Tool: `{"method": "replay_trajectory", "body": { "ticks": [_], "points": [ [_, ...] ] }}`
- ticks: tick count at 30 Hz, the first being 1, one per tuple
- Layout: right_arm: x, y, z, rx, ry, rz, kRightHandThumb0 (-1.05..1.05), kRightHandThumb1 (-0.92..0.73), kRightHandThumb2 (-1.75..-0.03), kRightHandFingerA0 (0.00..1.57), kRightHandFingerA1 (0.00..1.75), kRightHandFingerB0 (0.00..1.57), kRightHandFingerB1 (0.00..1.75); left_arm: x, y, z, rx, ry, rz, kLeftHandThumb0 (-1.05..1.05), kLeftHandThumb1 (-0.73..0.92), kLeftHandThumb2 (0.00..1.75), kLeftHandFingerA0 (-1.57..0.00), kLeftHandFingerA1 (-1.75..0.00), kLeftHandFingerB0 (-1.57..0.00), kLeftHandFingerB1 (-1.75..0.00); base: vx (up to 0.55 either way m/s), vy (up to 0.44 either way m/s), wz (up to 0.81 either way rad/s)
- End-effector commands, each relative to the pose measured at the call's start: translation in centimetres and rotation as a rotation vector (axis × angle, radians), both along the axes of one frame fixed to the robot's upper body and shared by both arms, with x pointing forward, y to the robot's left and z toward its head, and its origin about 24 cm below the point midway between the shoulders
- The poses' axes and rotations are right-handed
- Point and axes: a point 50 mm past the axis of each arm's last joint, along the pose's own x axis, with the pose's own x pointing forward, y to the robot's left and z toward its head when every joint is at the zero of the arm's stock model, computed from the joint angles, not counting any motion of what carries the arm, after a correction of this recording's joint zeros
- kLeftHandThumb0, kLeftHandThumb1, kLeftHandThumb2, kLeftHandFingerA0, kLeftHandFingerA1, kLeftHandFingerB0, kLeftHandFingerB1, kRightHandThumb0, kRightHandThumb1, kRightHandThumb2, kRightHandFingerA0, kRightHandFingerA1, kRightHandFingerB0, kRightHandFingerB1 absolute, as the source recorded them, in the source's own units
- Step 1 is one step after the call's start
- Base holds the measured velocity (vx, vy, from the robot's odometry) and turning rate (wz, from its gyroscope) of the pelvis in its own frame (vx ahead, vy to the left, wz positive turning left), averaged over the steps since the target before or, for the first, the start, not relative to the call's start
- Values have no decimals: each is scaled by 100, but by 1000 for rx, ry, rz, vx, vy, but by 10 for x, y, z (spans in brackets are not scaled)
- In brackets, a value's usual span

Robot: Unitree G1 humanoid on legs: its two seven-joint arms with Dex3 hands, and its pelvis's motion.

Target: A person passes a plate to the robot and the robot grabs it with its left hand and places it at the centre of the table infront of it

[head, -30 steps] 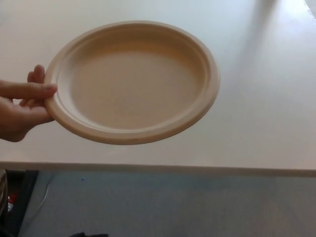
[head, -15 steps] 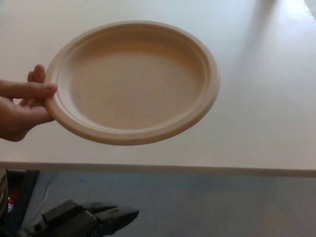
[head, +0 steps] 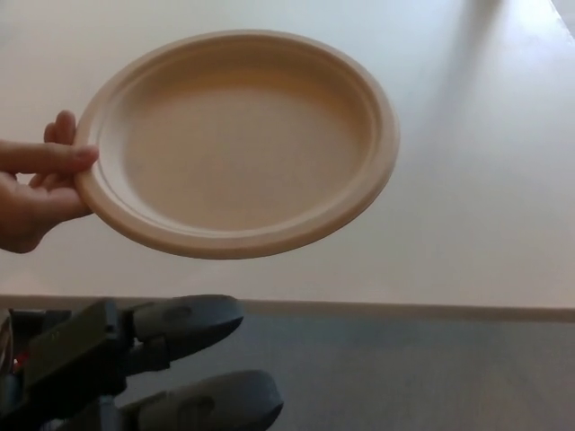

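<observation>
A round beige paper plate (head: 238, 144) hangs in the air above the near half of the white table (head: 476, 197). A person's hand (head: 36, 193) pinches its left rim from the picture's left. My left hand (head: 135, 364) rises at the bottom left, below the plate and in front of the table's near edge. It is open: its thick fingers (head: 184, 319) are spread, point right and hold nothing. It does not touch the plate. My right hand does not show.
The table's near edge (head: 359, 310) runs across the picture below the plate. Grey floor (head: 422, 377) lies in front of it. A dark object with a red spot (head: 13, 355) sits at the far bottom left.
My left hand has come up from the bottom edge toward the plate and looks much larger. The person has lifted the plate slightly toward me.
</observation>
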Motion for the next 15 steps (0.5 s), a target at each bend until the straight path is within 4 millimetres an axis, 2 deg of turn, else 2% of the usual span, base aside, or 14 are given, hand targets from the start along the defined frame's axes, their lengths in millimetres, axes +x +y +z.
{"method": "replay_trajectory", "body": {
  "ticks": [1,2,5,6,8,9,10,11,15],
  "points": [
    [4,-9,7,-37,7,13,-47,-64,-58,59,61,27,43,-7,0,19,-83,-97,-36,-45,51,56,-75,-52,-63,-39,0,0,0],
    [4,-9,7,-36,5,13,-46,-63,-59,58,62,26,44,-5,1,20,-83,-101,-32,-44,50,56,-66,-45,-58,-38,0,0,0],
    [8,-10,9,-23,-8,6,-46,-63,-58,58,64,26,45,6,3,20,-47,-133,4,-45,50,56,-61,-45,-57,-39,0,0,0],
    [8,-9,9,-22,-8,3,-46,-63,-58,62,65,27,45,10,4,18,-26,-133,29,-46,52,56,-55,-44,-50,-36,0,0,0],
    [8,-9,9,-22,-9,-2,-46,-63,-58,62,65,27,45,16,6,16,6,-133,69,-46,52,56,-55,-44,-50,-36,0,0,0],
    [10,-9,10,-21,-15,-5,-45,-62,-59,62,65,27,45,27,9,15,35,-107,97,-46,52,56,-43,-39,-44,-35,0,0,0],
    [11,-9,10,-20,-18,-5,-45,-62,-59,62,65,27,45,32,11,14,47,-97,111,-46,52,56,-43,-39,-44,-35,0,0,0],
    [11,-9,10,-21,-15,-8,-45,-63,-58,60,64,29,44,42,14,12,80,-74,131,-43,53,56,-36,-37,-37,-32,0,0,0],
    [15,-9,12,-29,-18,4,-46,-63,-58,59,62,29,44,66,23,7,170,-25,241,-46,55,57,-32,-34,-30,-31,0,0,0]
  ]
}}
